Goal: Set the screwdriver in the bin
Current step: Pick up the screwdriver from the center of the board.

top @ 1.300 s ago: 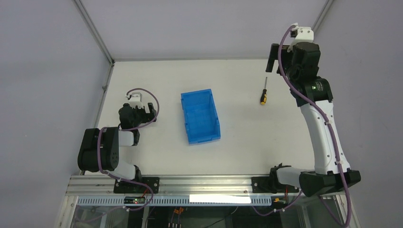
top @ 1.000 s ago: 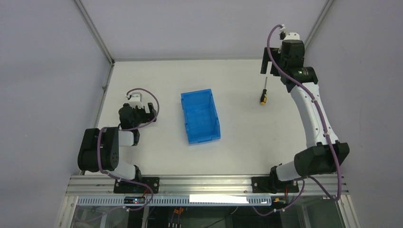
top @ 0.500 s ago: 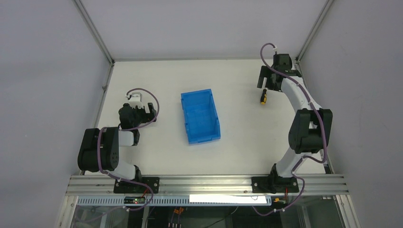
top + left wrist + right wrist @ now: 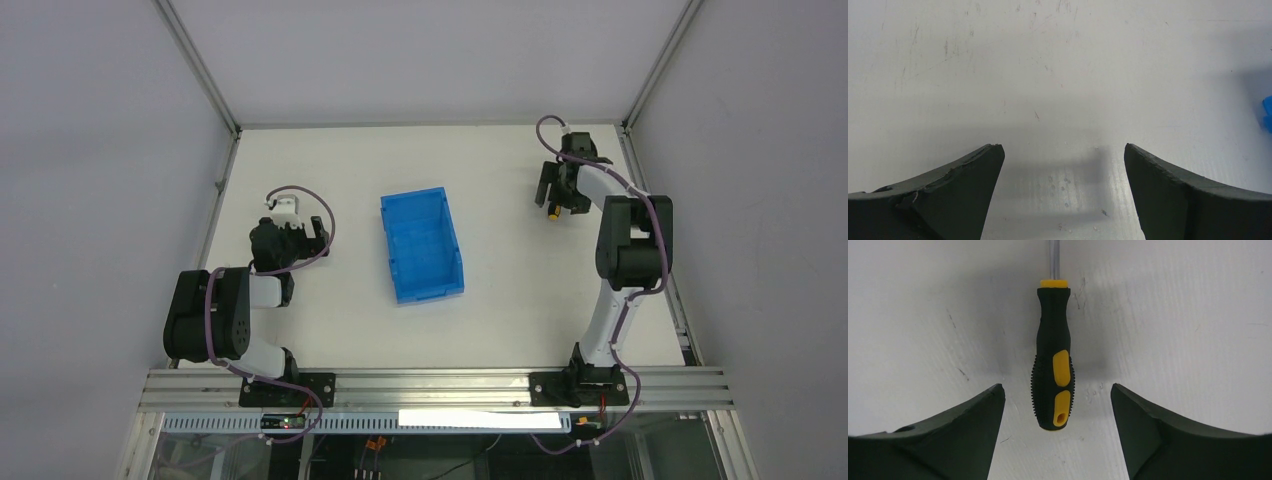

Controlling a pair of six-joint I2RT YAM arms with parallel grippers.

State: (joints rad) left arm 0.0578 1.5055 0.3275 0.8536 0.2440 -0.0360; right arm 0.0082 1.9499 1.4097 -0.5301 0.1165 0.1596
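Right hand (image 4: 1055, 388) gapes astride the screwdriver (image 4: 1052, 335), not touching it; left hand (image 4: 1063, 147) gapes too; bin (image 4: 421, 246) between them.

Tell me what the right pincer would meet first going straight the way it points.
The screwdriver handle, centred between the right pincer's open jaws; depth unclear, the table may come first.

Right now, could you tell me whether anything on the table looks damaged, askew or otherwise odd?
Only minor wear: the left gripper has a ragged, cracked tip on one dark finger pad. The black-and-yellow-handled screwdriver lies flat between the right gripper's open fingers, and the bright blue plastic bin stands upright and empty.
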